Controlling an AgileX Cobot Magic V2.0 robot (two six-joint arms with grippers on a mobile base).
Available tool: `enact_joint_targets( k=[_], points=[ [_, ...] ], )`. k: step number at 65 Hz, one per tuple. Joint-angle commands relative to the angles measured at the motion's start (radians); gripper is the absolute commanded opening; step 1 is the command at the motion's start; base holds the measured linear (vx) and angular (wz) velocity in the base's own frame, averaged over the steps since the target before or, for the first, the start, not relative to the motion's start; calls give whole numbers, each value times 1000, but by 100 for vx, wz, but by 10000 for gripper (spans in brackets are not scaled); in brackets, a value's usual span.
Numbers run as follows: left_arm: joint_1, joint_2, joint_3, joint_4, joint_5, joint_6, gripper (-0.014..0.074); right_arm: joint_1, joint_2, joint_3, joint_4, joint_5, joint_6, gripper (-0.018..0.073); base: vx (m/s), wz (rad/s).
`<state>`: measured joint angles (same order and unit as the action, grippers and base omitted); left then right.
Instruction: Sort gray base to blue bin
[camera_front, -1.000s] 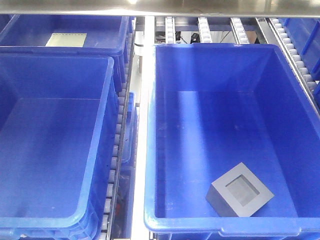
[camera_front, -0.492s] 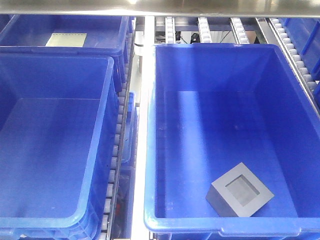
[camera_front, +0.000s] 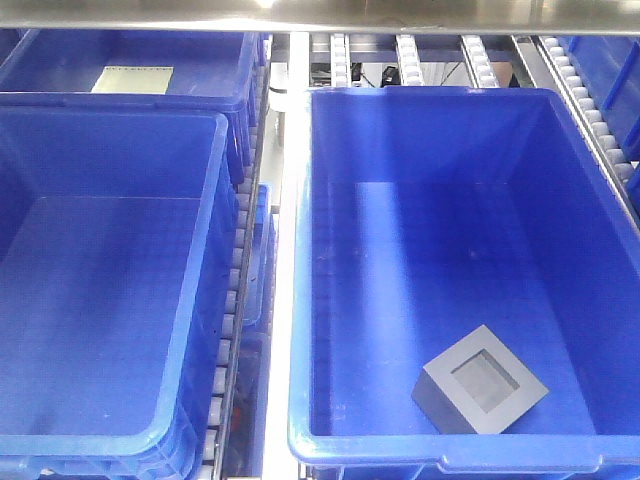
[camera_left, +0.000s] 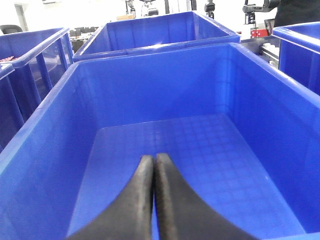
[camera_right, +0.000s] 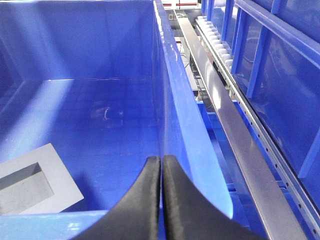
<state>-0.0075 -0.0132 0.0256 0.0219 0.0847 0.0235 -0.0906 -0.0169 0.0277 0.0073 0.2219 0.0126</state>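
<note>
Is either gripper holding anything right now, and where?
Nothing. Left gripper and right gripper are shut empty; the gray base lies in the blue bin.

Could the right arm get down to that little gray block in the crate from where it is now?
Probably yes. The gray base lies uncovered on the blue bin's floor, just left of the right gripper, with nothing over it. But the jaws are closed, so they would have to open first.

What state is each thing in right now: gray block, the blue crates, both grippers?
Matte gray box-shaped base: lying in the right crate's near corner, recessed pocket up, ungripped.
Large bright-blue plastic bin on the right: upright, holds only the gray base.
Blue crate on the left: upright, empty.
Far-left blue crate: holds a pale sheet.
Left gripper: shut, empty.
Right gripper: shut, empty.
</note>
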Motion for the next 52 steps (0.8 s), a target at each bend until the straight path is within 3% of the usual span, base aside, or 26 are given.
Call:
enact_joint_targets(
  k=[1, 52],
  points=[
    [3, -13, -20, -6, -70, -6, -6, 0, -2, 2, -7, -74, -13, -5, 0, 0],
    [3, -13, -20, -6, -70, -6, -6, 0, -2, 2, -7, -74, -13, -5, 0, 0]
  ],
)
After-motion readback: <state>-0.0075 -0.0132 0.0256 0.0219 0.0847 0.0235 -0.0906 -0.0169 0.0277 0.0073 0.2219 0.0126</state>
